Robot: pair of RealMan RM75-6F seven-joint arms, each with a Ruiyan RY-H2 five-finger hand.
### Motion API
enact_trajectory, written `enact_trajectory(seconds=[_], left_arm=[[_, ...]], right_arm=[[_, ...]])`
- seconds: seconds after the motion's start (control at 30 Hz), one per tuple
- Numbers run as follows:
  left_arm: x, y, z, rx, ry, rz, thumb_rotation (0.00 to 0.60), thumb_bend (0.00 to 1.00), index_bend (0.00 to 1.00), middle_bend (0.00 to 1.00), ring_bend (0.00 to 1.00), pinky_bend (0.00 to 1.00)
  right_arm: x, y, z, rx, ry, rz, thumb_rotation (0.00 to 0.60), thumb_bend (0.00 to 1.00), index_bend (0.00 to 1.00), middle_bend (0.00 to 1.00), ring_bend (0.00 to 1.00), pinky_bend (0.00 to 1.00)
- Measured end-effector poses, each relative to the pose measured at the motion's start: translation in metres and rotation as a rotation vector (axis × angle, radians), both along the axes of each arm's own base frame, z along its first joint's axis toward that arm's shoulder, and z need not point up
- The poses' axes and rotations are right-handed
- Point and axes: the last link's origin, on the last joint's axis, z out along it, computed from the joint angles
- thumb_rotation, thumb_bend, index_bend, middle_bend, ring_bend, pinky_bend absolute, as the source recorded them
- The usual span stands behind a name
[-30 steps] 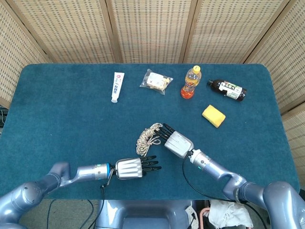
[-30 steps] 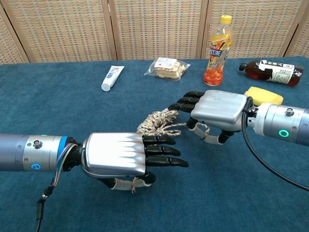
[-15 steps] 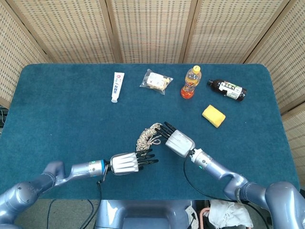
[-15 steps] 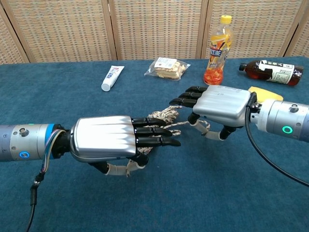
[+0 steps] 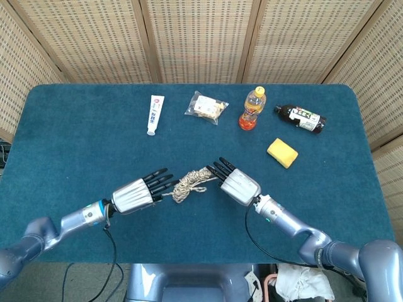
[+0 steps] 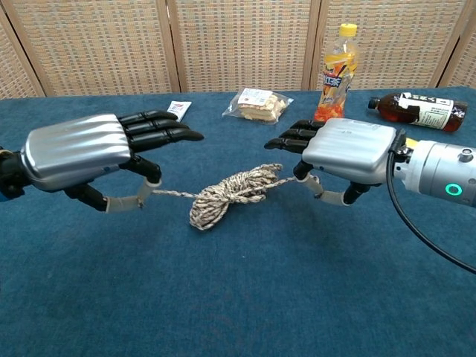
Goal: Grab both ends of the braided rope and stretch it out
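A: Where is the rope (image 6: pixel 229 195)?

B: Between the two hands, over the middle of the bench (image 5: pixel 75 138). Most of it lies as a loose bundle of coils; in the chest view the bundle seems to be resting on the blue cloth.

A: Who has hold of it?

B: The left hand (image 6: pixel 83 155) pinches one thin end between thumb and a finger underneath, while its other fingers (image 6: pixel 160 126) lie straight and spread above. The right hand (image 6: pixel 343 155) has the other end caught under its palm, thumb against a finger, the rest of its fingers extended.

A: How will it handle?

B: Soft, light and limp, I judge. It won't resist until the coils pay out, and then it goes taut all at once. The braid looks rough enough not to slip, but the ends are thin, so a pinch right at the tip could lose it.
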Motion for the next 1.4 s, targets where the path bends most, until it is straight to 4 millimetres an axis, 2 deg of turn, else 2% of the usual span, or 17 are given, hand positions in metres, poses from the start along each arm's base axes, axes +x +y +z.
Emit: enact_trajectory(seconds=[0.27,0.6,1.0,1.4], left_arm=[[-0.034,0.008,0.037,0.081,-0.052,0.124,0.600,0.55,0.80,0.00,0.00,0.00],[-0.062,0.026,0.073,0.176,-0.097,0.255,0.600,0.55,0.80,0.00,0.00,0.00],[-0.091,0.044,0.097,0.272,-0.076,0.397,0.600,0.55,0.80,0.00,0.00,0.00],[-0.127,0.055,0.128,0.375,-0.064,0.585,0.600,0.55,0.80,0.00,0.00,0.00]], right_arm=[[0.004,0.001,0.010,-0.026,0.008,0.003,0.600,0.53,0.69,0.00,0.00,0.00],[-0.002,0.000,0.026,-0.064,0.031,-0.020,0.600,0.55,0.70,0.00,0.00,0.00],[-0.032,-0.005,0.047,-0.114,0.088,-0.071,0.600,0.55,0.70,0.00,0.00,0.00],[-0.067,-0.014,0.081,-0.191,0.135,-0.137,0.600,0.55,0.71,0.00,0.00,0.00]])
